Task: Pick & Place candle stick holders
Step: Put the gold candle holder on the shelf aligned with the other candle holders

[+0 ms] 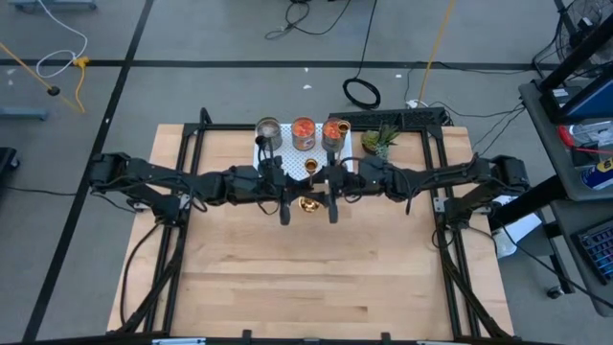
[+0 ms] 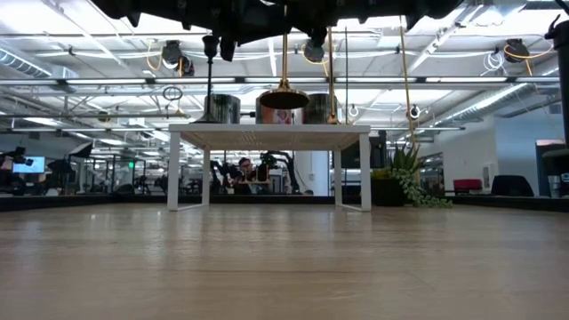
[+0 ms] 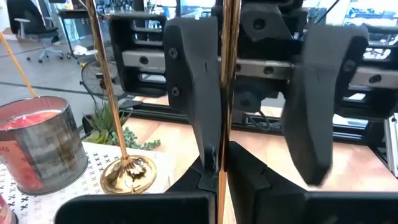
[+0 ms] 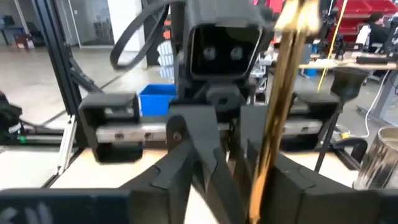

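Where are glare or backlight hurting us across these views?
Low view: bright ceiling lights behind, so the arms along the top are bare silhouettes, while the gold holder under them stays readable. High view: even light, no harsh shadows. Left wrist view: hot highlights on the second gold holder. Right wrist view: bright streaks down the held stem.

Light wood table (image 1: pixel 316 278), black frame rails along both sides. White perforated stand (image 2: pixel 267 133) sits at its 12 o'clock edge. Small green plant (image 1: pixel 379 140) at 1 o'clock, just beside the stand.
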